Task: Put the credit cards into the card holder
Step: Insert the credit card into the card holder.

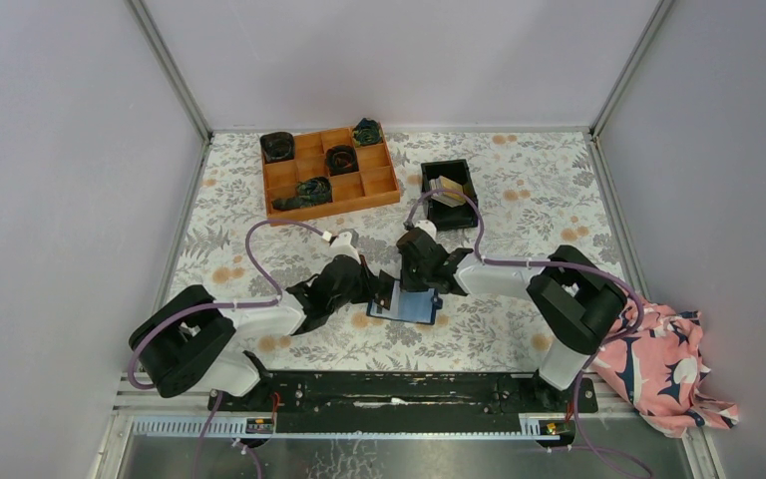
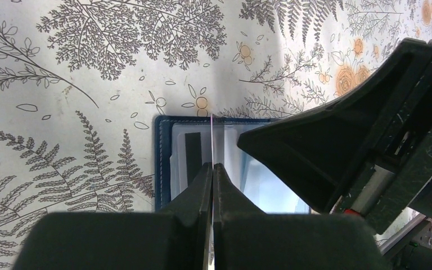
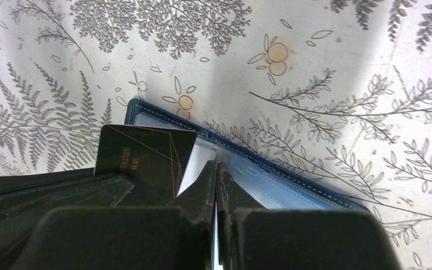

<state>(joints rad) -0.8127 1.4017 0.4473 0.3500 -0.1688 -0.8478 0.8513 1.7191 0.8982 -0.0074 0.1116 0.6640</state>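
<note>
Card holder (image 2: 162, 163): flat, stitched navy rectangle

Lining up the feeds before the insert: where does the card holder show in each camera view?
Top external: card holder, open, just below picture centre.
Left wrist: centre-left, navy edge toward the left.
Right wrist: slanting from centre-left down to lower right.
Shared landmark: dark card standing over it, face-on in the right wrist view, edge-on in the left wrist view; visible from above at the holder's left end.
</note>
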